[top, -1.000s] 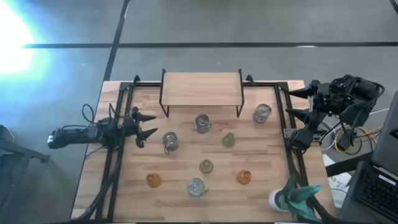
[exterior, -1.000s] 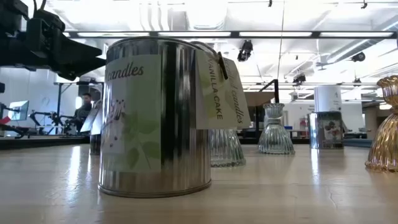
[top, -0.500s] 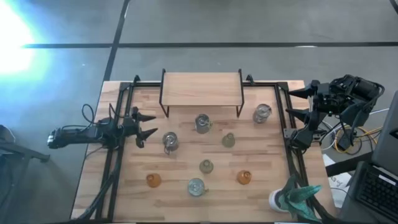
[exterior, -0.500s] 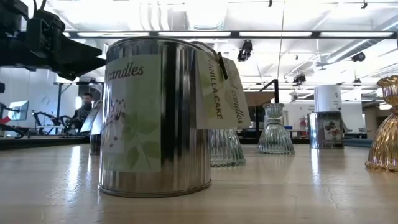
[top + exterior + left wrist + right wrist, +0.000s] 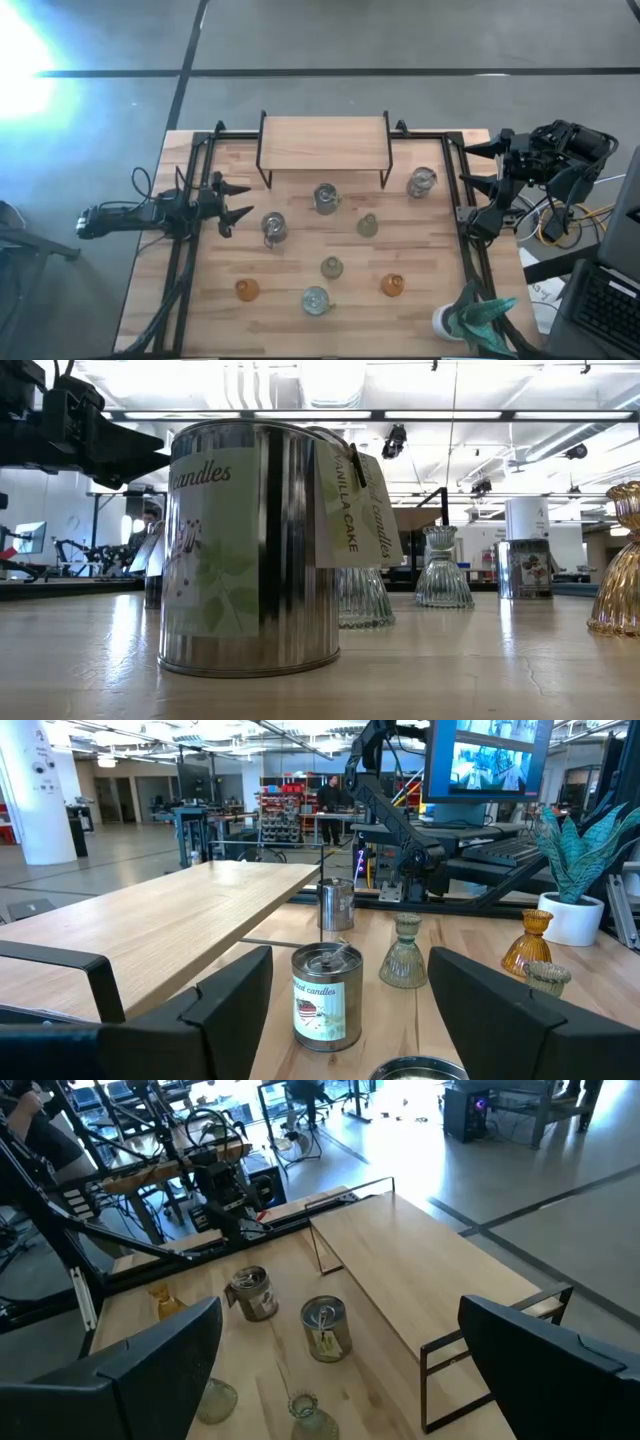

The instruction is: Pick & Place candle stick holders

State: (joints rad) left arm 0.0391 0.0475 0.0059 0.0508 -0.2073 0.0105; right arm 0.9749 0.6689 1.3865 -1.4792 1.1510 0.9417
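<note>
Nothing on the table (image 5: 300,300) is seen to have moved since the earlier frames; both arms and all holders are found in the same places. Only a person far back in the low view is shifted slightly.

Left claw (image 5: 238,200) is held at the table's left edge, fingers spread, nothing between them. Right claw (image 5: 478,165) is held off the table's right edge near the back corner, fingers likewise spread and empty.

A wooden shelf riser (image 5: 324,142) is set at the back centre. Four silvery tin holders are noted: one (image 5: 325,197) just in front of the riser, one (image 5: 422,182) to its right, one (image 5: 273,229) left of centre nearest the left claw, one (image 5: 316,299) at the front. Two pale green glass holders are placed mid-table, one (image 5: 368,225) and one (image 5: 332,267) nearer the front. Two amber holders are set in the front row, one (image 5: 247,290) left and one (image 5: 392,285) right. All are standing well apart, none touched.

A white pot with teal plant (image 5: 470,317) is seen at the front right corner.
</note>
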